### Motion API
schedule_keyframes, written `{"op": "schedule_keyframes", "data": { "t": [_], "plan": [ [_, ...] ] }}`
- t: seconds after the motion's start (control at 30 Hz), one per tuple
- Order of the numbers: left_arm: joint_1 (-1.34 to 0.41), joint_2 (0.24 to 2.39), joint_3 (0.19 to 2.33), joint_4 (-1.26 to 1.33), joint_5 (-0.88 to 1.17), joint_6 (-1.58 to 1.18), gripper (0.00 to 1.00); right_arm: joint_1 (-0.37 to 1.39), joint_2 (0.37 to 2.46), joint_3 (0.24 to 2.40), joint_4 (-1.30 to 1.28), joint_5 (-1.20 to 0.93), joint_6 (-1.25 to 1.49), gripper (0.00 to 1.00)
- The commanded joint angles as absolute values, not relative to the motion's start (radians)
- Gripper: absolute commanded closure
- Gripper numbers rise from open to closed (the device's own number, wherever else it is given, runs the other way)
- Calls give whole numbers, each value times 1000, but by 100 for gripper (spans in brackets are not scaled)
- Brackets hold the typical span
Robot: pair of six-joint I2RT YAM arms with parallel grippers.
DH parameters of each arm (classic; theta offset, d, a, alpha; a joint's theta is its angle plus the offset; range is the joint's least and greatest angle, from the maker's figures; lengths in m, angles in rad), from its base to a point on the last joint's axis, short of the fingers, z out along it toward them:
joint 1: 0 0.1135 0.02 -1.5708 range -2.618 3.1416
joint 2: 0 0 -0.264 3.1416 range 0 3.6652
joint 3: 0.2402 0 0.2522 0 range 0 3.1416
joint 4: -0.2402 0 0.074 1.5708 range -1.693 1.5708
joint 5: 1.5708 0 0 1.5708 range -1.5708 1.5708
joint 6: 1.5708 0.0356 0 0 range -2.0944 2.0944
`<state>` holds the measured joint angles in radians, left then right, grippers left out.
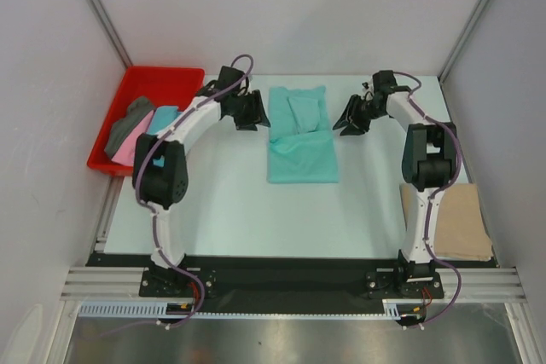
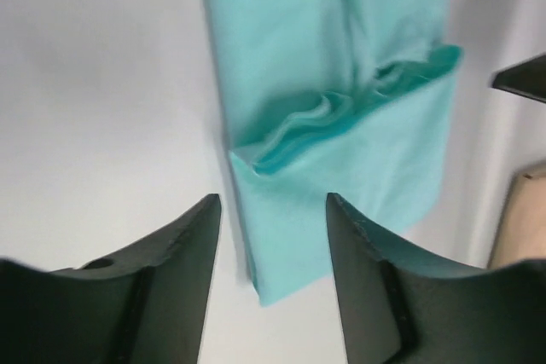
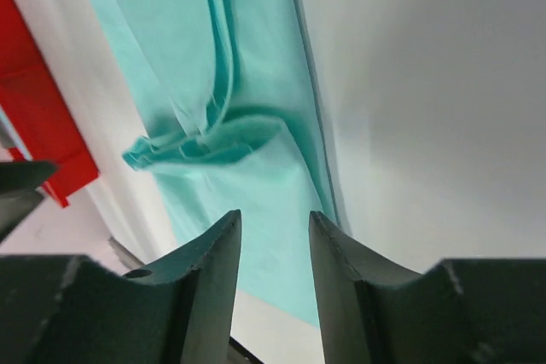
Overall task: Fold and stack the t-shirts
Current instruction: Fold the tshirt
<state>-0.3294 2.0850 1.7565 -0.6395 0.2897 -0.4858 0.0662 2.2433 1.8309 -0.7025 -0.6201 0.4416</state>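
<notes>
A mint green t-shirt (image 1: 300, 138) lies flat in the middle of the table, its lower half folded up over the upper part, with a bunched fold across it (image 2: 341, 112) (image 3: 213, 142). My left gripper (image 1: 256, 115) (image 2: 273, 198) is open and empty, just off the shirt's left edge. My right gripper (image 1: 345, 118) (image 3: 274, 213) is open and empty, just off its right edge. A tan piece of cardboard lies flat at the near right. Dark grey (image 1: 126, 125), pink (image 1: 128, 151) and turquoise (image 1: 162, 117) shirts lie in the red tray.
The red plastic tray (image 1: 162, 81) stands at the far left, beside my left arm; its corner shows in the right wrist view (image 3: 34, 100). White walls close in the table at the back and both sides.
</notes>
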Motion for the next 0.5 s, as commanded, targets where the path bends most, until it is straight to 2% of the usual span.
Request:
{"op": "schedule_keyframes", "data": {
  "t": [0.0, 0.1, 0.17, 0.3, 0.4, 0.47],
  "plan": [
    [-371, 1921, 1629, -551, 365, -408, 47, 109, 2068, 1740, -732, -512, 364, 56],
    [-411, 1910, 1519, -457, 460, -437, 58, 155, 1993, 1600, -616, -540, 380, 53],
    [-428, 1920, 1470, -368, 530, -469, 63, 185, 1985, 1546, -549, -609, 432, 57],
    [-442, 1998, 1442, -224, 620, -512, 70, 215, 2014, 1436, -311, -687, 549, 80],
    [-439, 2075, 1456, -144, 644, -543, 74, 215, 2071, 1408, -163, -739, 624, 94],
    [-433, 2100, 1462, -105, 652, -564, 76, 215, 2100, 1399, -59, -775, 659, 99]
  ]
}}
